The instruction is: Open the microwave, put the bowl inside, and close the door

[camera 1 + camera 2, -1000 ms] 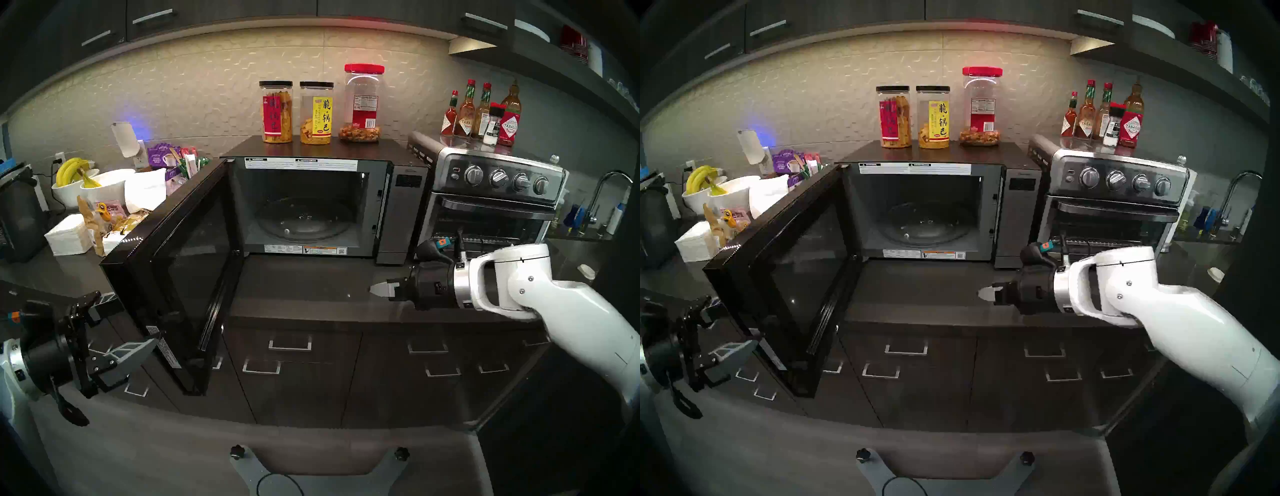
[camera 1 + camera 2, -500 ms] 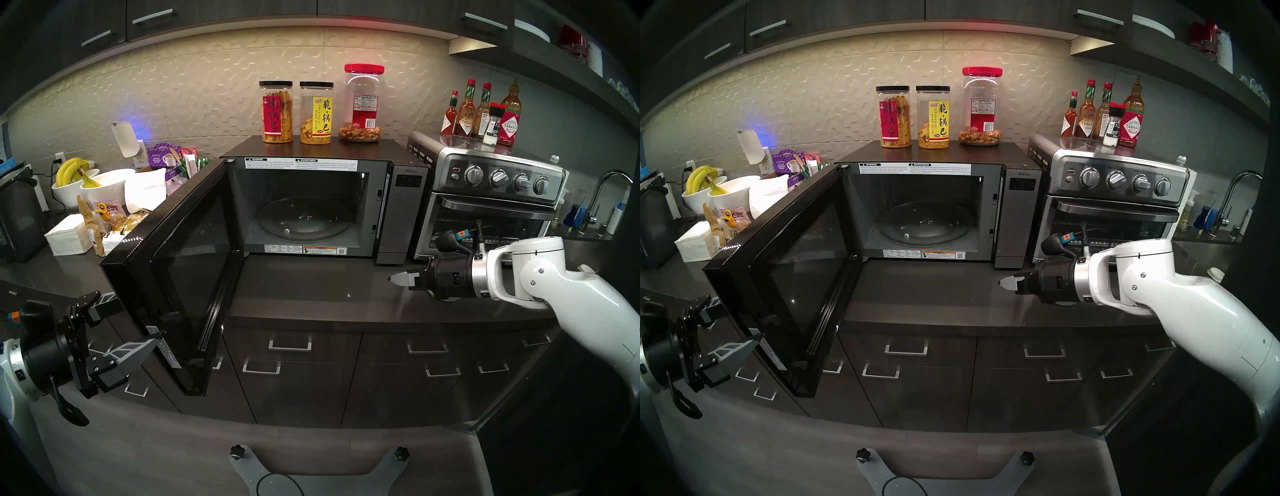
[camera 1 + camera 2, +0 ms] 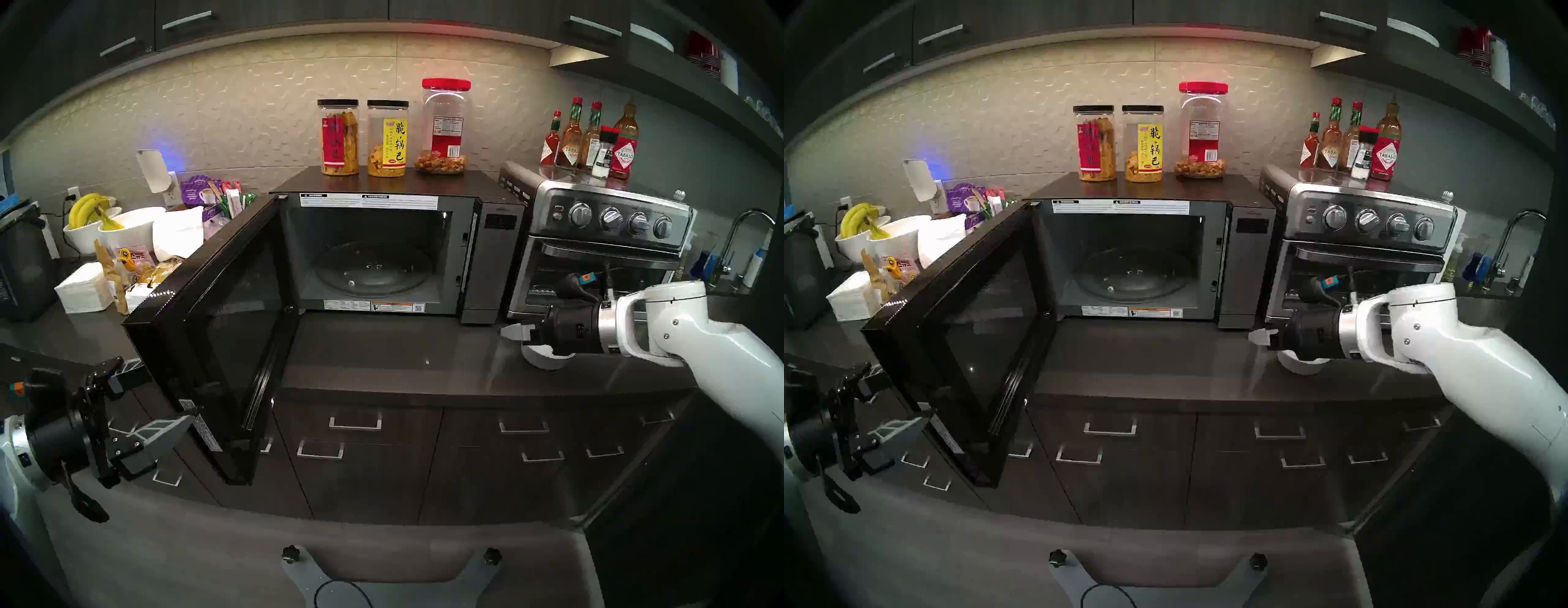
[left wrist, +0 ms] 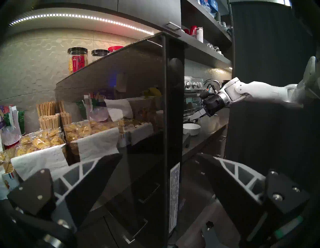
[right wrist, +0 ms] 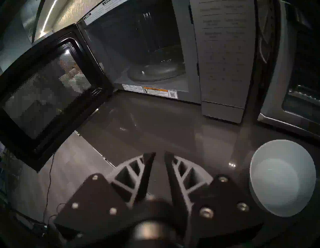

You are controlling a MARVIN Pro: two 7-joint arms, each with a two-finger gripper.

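The small plain white round bowl (image 5: 282, 178) sits on the dark glossy bench (image 3: 382, 352), in front of the stainless-steel toaster oven (image 3: 602, 237) and right of the boxy black microwave (image 3: 382, 250), whose glass-fronted door (image 3: 212, 335) stands wide open.

The right gripper (image 5: 159, 155) hovers beside the bowl, fingers narrowly parted, holding nothing. They would probably need to spread wider; otherwise they could knock the bowl along the bench.

The left gripper (image 4: 164, 166) straddles the door's edge, fingers spread.

The head view hides most of the bowl behind the wrist; the right wrist view shows it whole.

kitchen: microwave (image 3: 382, 254), toaster oven (image 3: 602, 246)
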